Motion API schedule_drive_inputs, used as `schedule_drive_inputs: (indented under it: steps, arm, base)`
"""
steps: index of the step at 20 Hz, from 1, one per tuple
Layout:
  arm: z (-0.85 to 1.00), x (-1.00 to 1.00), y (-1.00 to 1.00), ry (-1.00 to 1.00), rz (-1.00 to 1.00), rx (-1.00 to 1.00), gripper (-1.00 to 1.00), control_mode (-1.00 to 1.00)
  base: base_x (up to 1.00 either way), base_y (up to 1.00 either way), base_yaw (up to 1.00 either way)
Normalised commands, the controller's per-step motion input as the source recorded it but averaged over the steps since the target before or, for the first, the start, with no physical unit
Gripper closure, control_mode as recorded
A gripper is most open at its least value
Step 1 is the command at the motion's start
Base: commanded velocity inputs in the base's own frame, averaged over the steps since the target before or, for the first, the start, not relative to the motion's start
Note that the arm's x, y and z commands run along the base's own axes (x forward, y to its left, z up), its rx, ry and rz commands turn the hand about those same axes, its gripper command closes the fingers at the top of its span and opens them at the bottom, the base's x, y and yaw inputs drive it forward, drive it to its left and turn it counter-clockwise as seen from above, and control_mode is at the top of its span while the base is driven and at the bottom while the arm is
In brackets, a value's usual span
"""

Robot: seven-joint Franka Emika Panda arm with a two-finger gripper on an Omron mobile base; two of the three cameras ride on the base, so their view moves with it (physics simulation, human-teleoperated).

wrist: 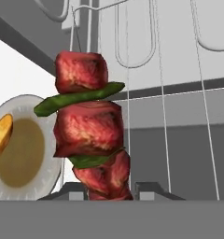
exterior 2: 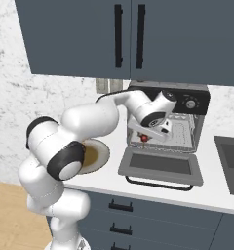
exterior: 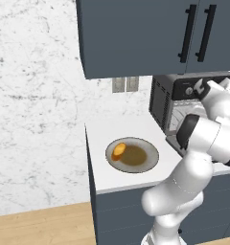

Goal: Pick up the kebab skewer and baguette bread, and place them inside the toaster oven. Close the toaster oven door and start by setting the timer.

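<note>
Bread [exterior: 119,150] lies on the left edge of the plate [exterior: 148,162], on the counter [exterior: 107,131] left of the oven [exterior 2: 187,105]. Door [exterior 2: 160,167] is dropped flat. Gripper [exterior 2: 147,138] is at the oven mouth, pinching the skewer [wrist: 88,135] in front of the wire rack [wrist: 179,93].

I saw the kebab skewer [wrist: 88,135] with rough red meat and smooth green bits. The toaster oven [exterior 2: 173,122] looked like matt dark metal with a thin wire rack [wrist: 179,93]. The plate [exterior: 150,160] looked smooth and grey. The counter [exterior: 107,131] was plain white.
</note>
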Motion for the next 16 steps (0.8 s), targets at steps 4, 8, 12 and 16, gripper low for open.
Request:
schedule_drive_inputs:
  steps: [4, 8, 12, 16]
  arm:
    - [-0.15, 0.06, -0.02, -0.03, 0.0, 0.0, 1.0, -1.0]
    - [-0.16, 0.0, 0.0, -0.05, 0.0, 0.0, 1.0, -1.0]
    - [-0.02, 0.05, 0.0, -0.06, 0.0, 0.0, -1.0, -1.0]
    - [0.0, 0.05, 0.0, -0.04, 0.0, 0.0, -1.0, -1.0]
  base:
    - [0.0, 0.0, 0.0]
    - [0.0, 0.0, 0.0]
    - [0.0, 0.0, 0.0]
    - [0.0, 0.0, 0.0]
